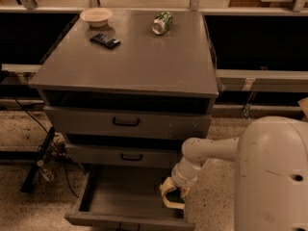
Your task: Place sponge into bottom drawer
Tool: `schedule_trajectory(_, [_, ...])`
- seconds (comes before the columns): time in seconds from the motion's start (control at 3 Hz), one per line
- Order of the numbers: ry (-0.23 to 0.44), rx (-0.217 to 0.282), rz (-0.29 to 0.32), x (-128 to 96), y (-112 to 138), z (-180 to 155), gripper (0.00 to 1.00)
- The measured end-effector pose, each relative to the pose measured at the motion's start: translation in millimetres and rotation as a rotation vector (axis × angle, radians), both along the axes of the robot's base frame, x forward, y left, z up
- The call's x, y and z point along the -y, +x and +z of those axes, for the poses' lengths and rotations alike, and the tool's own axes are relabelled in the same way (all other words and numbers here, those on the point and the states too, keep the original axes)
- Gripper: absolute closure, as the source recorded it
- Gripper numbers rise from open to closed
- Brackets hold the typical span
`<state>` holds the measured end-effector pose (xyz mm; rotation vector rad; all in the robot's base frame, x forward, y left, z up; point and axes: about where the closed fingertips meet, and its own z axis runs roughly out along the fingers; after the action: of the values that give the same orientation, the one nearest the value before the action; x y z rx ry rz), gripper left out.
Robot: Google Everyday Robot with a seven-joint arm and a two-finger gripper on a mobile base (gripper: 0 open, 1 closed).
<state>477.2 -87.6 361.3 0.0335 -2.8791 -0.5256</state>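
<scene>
The bottom drawer of the grey cabinet is pulled out, a wide shallow tray with a flat front. My gripper hangs low over the drawer's right side, close to its right wall. Between the pale fingers sits the sponge. Only its pale yellow edge shows, with a dark patch above it. The white arm reaches in from the lower right.
The two upper drawers with black handles are closed. On the cabinet top lie a flat black packet, a small bowl and a tipped green can. Cables and a dark bar lie on the floor at left.
</scene>
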Motion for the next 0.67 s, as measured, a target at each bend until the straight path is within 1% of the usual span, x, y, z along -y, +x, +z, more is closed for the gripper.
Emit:
schedule_trajectory(0.33, [0.007, -0.04, -0.002, 1.3, -3.7, -17.9, 1.0])
schedule_trajectory(0.67, [0.007, -0.04, -0.002, 1.3, -3.7, -17.9, 1.0])
